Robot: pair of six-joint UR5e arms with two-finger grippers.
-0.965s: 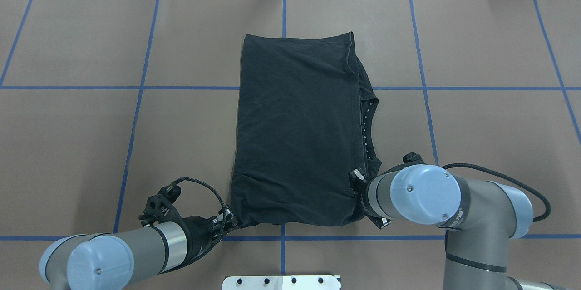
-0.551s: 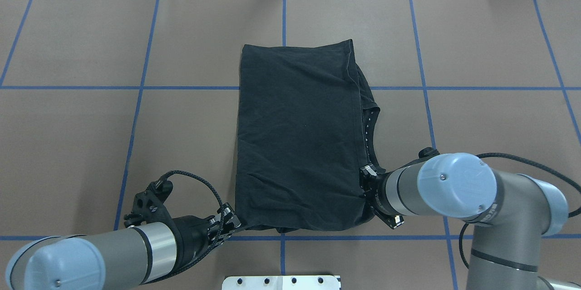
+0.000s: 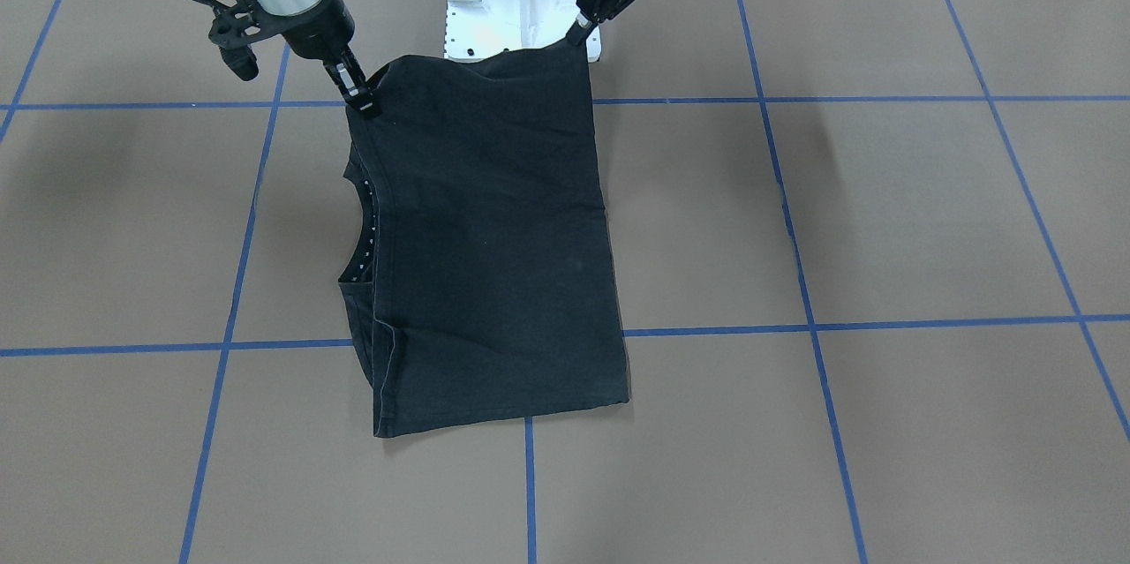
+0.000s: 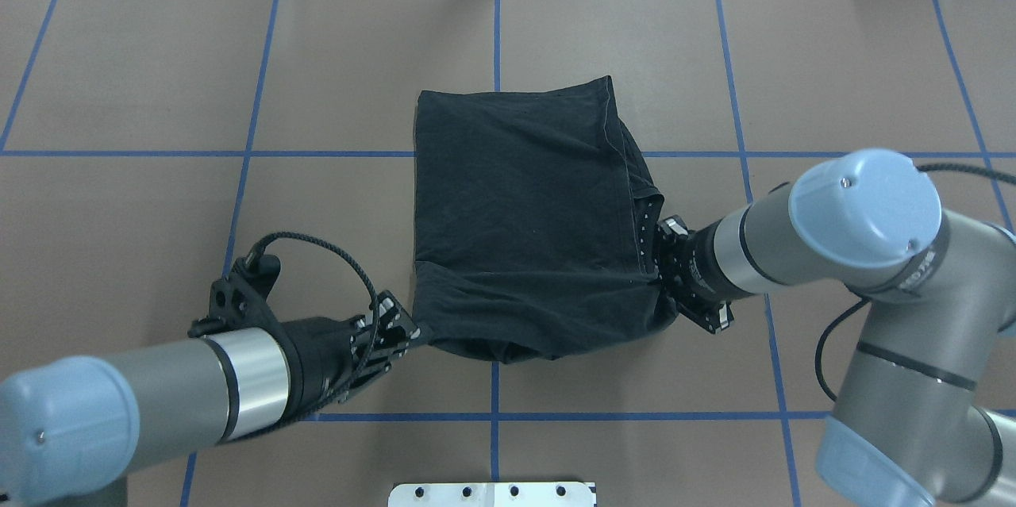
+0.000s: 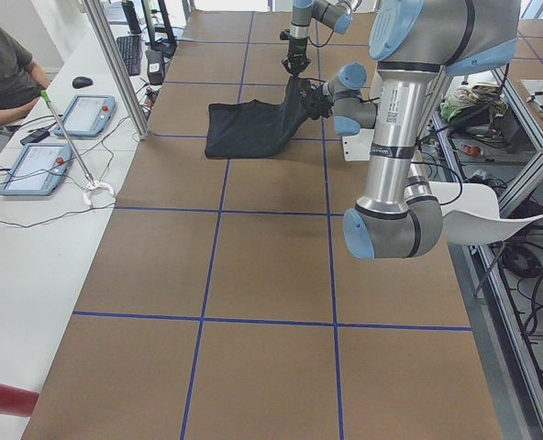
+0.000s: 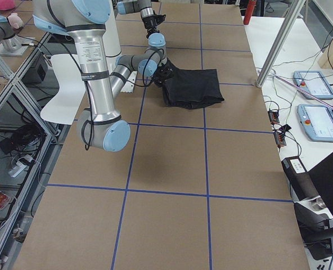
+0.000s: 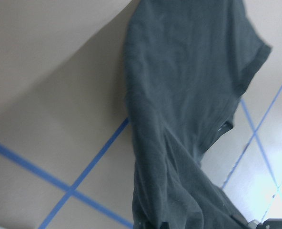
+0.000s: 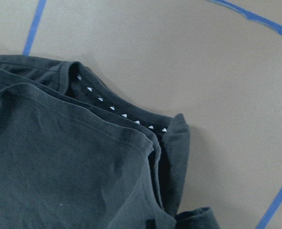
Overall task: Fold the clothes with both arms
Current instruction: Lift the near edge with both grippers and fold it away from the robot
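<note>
Already halved hem to collar: T-shirt (image 4: pixel 524 213). Left hand (image 4: pixel 414 330) and right hand (image 4: pixel 660 282) each pinch a raised near corner; second fold unfinished.

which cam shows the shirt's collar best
The right wrist-mounted view: the collar of the T-shirt is close up, its white triangle trim sharp. Overhead and front-facing views show it small at the shirt's edge; the side views and left wrist view hardly show it.
</note>
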